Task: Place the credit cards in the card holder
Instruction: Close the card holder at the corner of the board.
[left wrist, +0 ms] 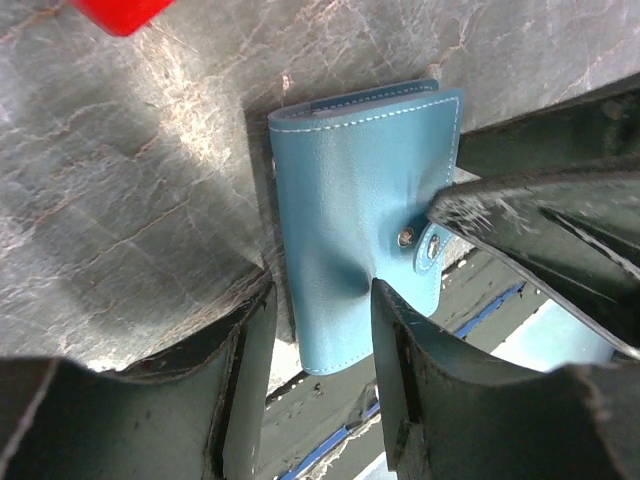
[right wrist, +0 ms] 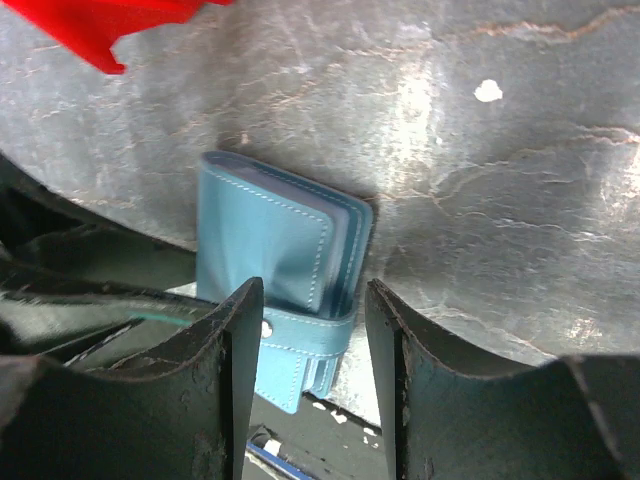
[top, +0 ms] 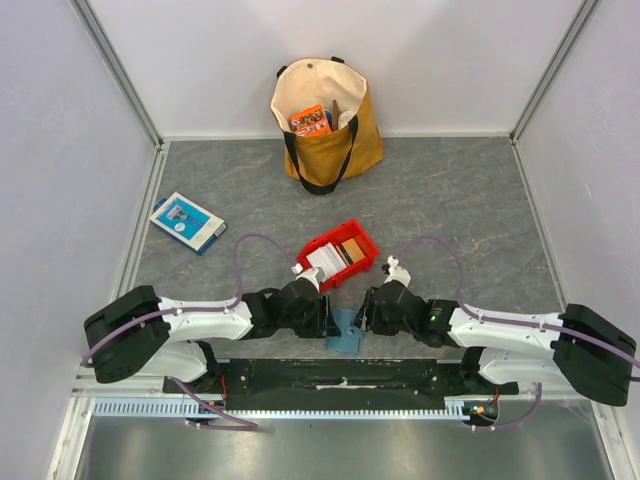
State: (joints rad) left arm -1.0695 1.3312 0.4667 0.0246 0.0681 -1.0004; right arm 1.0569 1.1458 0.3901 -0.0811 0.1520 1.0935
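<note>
- Card holder (top: pixel 347 335): folded, on the surface (top: pixel 450 200), just on the near side of the red bin (top: pixel 360 268).
- Credit cards (top: pixel 338 257): inside the red bin.
- Left jaws: partly open, straddling the card holder.
- Right jaws: partly open over its strap end.
</note>
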